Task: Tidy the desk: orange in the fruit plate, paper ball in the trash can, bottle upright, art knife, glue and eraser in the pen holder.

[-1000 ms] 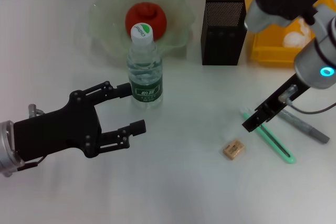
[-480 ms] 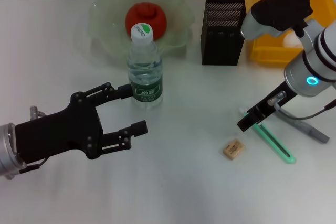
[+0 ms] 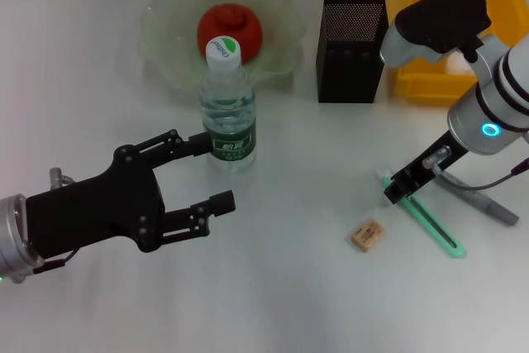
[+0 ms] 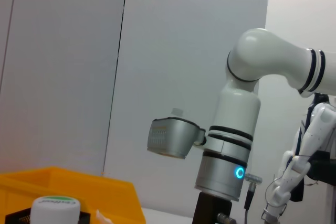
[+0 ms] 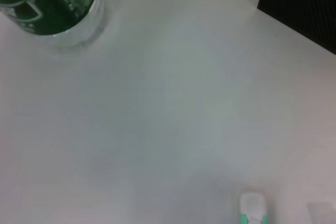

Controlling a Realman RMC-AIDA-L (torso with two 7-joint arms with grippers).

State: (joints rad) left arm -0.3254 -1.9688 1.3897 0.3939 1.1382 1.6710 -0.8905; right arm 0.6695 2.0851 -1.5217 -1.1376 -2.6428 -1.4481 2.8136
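The orange (image 3: 230, 29) lies in the pale green fruit plate (image 3: 165, 31). The bottle (image 3: 227, 109) stands upright in front of the plate and also shows in the right wrist view (image 5: 52, 3). My left gripper (image 3: 211, 169) is open and empty just left of the bottle, its far finger close to the label. My right gripper (image 3: 399, 190) hangs low over the far end of the mint-green art knife (image 3: 430, 225). The knife's tip shows in the right wrist view (image 5: 253, 208). The grey glue (image 3: 488, 202) lies right of the knife. The tan eraser (image 3: 368, 235) lies left of it. The paper ball is partly hidden behind my right arm.
The black mesh pen holder (image 3: 351, 49) stands behind the knife, with the yellow trash can (image 3: 413, 80) to its right at the desk's back corner. The white desk (image 3: 314, 155) lies bare between the bottle and the knife. The left wrist view shows the bottle cap (image 4: 52, 208).
My right arm has moved only a little and still hides part of the trash can. The right gripper has come down onto the knife's end. The left arm has barely moved.
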